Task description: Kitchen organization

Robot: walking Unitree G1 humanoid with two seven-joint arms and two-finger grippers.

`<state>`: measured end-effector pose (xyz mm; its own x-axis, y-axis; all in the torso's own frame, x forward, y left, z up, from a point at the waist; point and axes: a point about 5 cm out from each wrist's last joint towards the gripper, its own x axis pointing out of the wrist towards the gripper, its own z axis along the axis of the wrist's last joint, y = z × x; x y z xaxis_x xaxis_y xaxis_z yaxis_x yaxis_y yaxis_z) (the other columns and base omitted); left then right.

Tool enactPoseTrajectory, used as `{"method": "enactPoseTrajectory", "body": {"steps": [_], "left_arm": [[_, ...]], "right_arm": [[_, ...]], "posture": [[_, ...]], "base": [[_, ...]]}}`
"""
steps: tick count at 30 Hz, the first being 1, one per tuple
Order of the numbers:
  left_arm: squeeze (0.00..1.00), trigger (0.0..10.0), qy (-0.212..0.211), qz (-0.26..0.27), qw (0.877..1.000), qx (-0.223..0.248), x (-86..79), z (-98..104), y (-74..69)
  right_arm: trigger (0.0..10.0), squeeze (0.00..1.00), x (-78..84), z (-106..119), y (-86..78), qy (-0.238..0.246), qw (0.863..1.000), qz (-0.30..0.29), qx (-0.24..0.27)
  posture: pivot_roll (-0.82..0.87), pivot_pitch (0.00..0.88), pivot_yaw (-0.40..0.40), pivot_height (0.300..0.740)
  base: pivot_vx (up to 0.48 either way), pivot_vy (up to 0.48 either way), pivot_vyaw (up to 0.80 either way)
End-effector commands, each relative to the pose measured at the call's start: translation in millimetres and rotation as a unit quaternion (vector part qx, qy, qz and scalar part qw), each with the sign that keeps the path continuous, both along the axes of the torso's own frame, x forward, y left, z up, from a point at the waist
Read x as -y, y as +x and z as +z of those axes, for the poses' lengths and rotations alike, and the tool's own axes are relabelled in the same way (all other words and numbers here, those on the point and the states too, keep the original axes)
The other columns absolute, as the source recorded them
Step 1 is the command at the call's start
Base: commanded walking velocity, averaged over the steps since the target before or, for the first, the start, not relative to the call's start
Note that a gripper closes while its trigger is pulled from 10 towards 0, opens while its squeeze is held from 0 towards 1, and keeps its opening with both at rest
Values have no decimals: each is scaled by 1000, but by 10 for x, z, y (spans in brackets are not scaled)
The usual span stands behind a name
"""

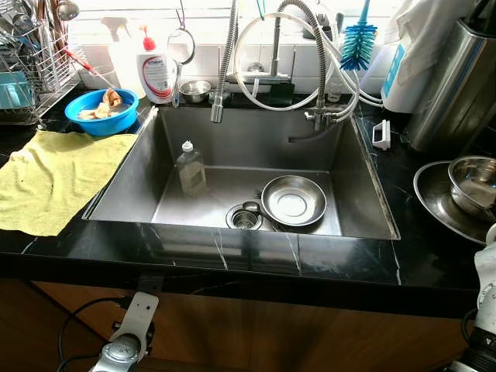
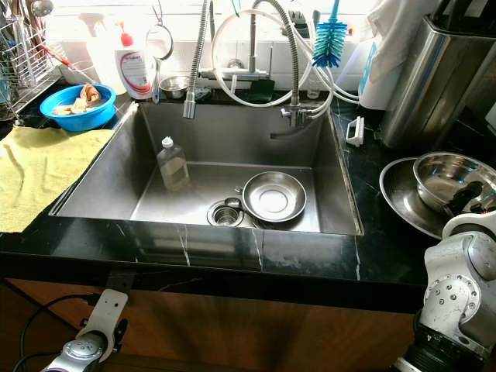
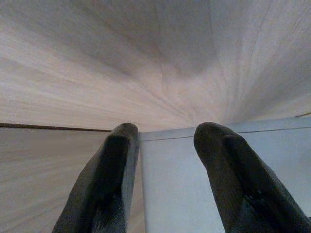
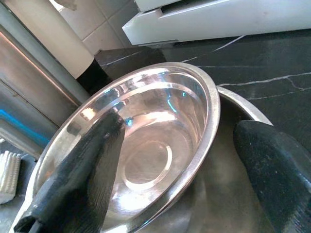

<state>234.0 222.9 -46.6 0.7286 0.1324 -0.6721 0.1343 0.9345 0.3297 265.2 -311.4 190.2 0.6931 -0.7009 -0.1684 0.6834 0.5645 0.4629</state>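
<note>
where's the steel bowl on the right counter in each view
Left eye view: steel bowl at the right edge, sitting in a wider steel plate.
Right eye view: same bowl, right of the sink.
Left wrist view: not in it.
Right wrist view: bowl between the right hand's open fingers.
Shared landmark: the plate under the bowl.

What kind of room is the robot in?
Most likely a home kitchen: a steel sink set in a black counter, a dish rack, and a steel bowl in the basin.
</note>
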Motion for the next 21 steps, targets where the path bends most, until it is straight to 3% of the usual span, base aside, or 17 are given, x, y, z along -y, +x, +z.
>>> {"method": "enactPoseTrajectory", "body": {"steps": [1, 21], "left_arm": [[0, 10000, 7, -7, 1000, 3, 4, 11, 15], [0, 10000, 7, -10, 1000, -1, 7, 6, 11]], "right_arm": [[0, 0, -58, -99, 44, 28, 999, 17, -14], [0, 0, -81, -122, 55, 54, 998, 21, -11]], "posture": [[-73, 0, 23, 740], [-72, 0, 24, 740]], "base": [[0, 0, 0], [0, 0, 0]]}}
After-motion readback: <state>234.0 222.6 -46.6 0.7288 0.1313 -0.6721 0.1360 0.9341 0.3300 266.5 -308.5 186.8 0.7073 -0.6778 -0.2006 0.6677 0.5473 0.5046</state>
